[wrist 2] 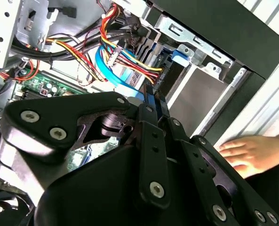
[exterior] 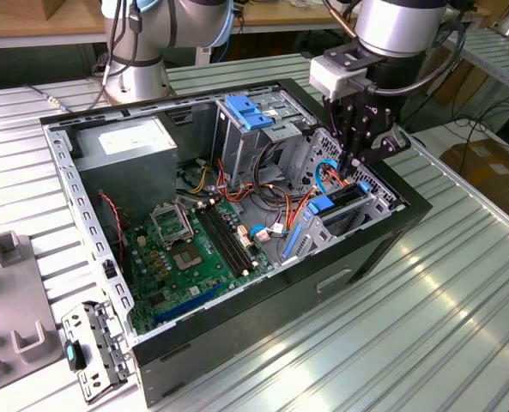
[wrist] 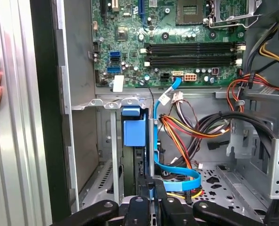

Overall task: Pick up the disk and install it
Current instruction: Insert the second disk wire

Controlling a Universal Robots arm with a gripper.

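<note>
Surface [exterior: 460, 326]: ribbed bare metal, dull sheen. Computer case [exterior: 263, 296]: matt black outside, unpainted grey sheet metal within. Drive latch [wrist: 133, 126]: smooth blue plastic; fingers [wrist: 159, 197]: matt black.

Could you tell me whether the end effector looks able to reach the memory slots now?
Probably yes: the case lies open, no cables cross the memory slots, and the end effector hovers nearby.

An open black computer case [exterior: 357, 257] lies on its side on a ribbed metal table [exterior: 460, 326], exposing a green motherboard [exterior: 181, 257], a grey power-supply box [exterior: 130, 146] and red, yellow and orange cables [wrist: 186, 127]. A perforated metal bracket [exterior: 95, 352] lies beside the case.
</note>
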